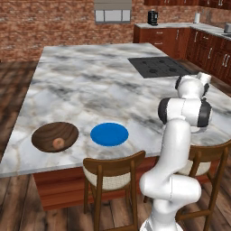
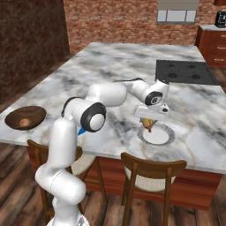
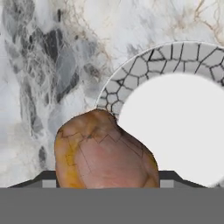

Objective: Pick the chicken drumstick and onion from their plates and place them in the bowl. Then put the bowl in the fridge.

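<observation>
The robot's claw (image 2: 149,122) hung just above the pale grey-white round plate with a darker cracked rim (image 2: 155,136), and between its fingers sat the small elongated yellowish-tan chicken drumstick (image 2: 148,124). In the hand view the same piece (image 3: 106,151) lay close to the camera, with the plate's rim (image 3: 144,65) behind it, so the claw was clenched on the drumstick and held it a little clear of the plate. I judge that the drumstick was carried in this way because it must go next to the wide shallow bowl of dark brown wood (image 1: 55,136), which stood well apart, near the left front corner of the marble tabletop (image 1: 99,85). The small round reddish-brown onion (image 1: 58,143) already lay inside that bowl, so half of the filling seemed done. The bright blue flat round plate (image 1: 109,134) stood bare just beside the bowl, which fits with the onion having come from it. The arm was stretched low and to its right side because the pale plate stood near the front edge there. The next move probably calls for a long swing across the tabletop, over the blue plate, and the grip must be firm enough for this way.
</observation>
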### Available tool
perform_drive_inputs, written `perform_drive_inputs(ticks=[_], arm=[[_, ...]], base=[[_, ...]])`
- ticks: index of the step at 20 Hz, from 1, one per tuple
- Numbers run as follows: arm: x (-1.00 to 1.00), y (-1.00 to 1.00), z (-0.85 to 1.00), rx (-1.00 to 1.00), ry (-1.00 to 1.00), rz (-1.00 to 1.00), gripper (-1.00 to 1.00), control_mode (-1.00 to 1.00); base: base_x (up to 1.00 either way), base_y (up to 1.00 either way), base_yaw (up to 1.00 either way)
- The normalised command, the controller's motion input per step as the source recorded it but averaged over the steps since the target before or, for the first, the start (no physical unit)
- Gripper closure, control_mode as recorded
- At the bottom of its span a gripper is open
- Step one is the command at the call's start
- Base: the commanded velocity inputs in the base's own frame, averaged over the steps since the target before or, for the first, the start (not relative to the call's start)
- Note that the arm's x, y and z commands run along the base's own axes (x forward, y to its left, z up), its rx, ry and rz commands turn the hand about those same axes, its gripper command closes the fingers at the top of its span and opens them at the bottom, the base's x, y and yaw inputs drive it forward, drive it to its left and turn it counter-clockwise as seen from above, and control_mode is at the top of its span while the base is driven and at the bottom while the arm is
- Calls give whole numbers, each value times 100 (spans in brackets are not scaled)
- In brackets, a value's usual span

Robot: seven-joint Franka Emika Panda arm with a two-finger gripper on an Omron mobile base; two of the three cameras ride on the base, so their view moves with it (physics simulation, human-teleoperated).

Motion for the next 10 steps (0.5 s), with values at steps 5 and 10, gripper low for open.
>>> perform_drive_inputs(ticks=[5,10], arm=[[-36,77,12,-2,-13,15,100,-100],[-24,76,24,-3,-13,14,100,-100]], base=[[0,0,0],[0,0,0]])
